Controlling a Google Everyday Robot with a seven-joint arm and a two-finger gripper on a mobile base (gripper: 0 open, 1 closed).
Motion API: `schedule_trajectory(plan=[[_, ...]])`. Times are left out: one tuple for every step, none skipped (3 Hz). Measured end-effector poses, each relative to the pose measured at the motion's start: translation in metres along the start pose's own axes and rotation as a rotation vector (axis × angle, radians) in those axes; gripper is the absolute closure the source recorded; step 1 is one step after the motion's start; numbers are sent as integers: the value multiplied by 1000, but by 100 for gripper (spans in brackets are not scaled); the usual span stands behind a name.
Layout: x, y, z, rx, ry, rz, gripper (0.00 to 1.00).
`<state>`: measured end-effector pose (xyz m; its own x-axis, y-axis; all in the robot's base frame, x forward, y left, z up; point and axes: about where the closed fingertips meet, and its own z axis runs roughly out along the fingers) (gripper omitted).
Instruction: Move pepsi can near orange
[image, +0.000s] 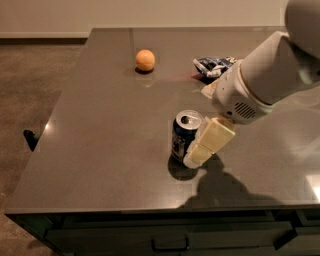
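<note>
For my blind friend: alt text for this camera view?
The robot's gripper is beside an upright pepsi can on a dark table. An orange sits farther back, to the left; a snack bag lies back right.
</note>
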<state>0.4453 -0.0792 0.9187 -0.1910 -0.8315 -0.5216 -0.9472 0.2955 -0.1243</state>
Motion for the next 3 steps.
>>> schedule_trajectory(plan=[[-12,4,12,-9,-33,6,0],[-15,2,18,-5,-44,14,19],[-11,-5,19,1,-46,25,41]])
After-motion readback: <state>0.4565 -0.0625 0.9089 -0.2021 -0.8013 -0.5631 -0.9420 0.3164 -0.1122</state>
